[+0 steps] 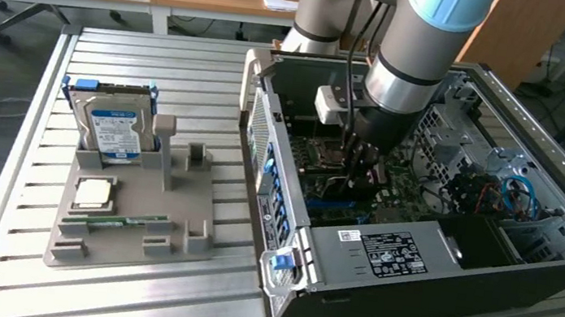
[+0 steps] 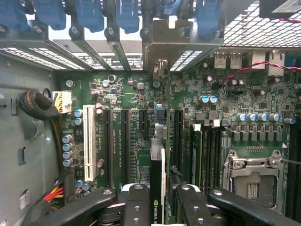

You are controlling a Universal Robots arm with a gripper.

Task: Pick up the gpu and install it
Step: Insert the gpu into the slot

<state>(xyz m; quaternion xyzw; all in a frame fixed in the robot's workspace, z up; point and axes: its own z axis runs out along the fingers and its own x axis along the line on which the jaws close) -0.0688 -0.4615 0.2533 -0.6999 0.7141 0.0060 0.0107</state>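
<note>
gpu [image 2: 157, 188] is already in the claw, held edge-on between the two black fingers [image 2: 136, 207] of the gripper [image 2: 157, 205], which are closed partway onto its top edge. it hangs upright inside the open pc case [image 1: 424, 251], right over the green motherboard [image 2: 141, 141], lined up near the long black slots [image 2: 124, 143] and just beside the memory sticks [image 2: 197, 155]. looks like a thin stiff card, light, so weight shouldn't be a problem, but it's fragile: bare circuitry and an edge connector that won't like side load. gripping the top edge mid-length seems right, keeps it from tilting. over on the grey holder [image 1: 132, 221] outside the case, the hard drive [image 1: 113, 130] sits untouched.
</note>
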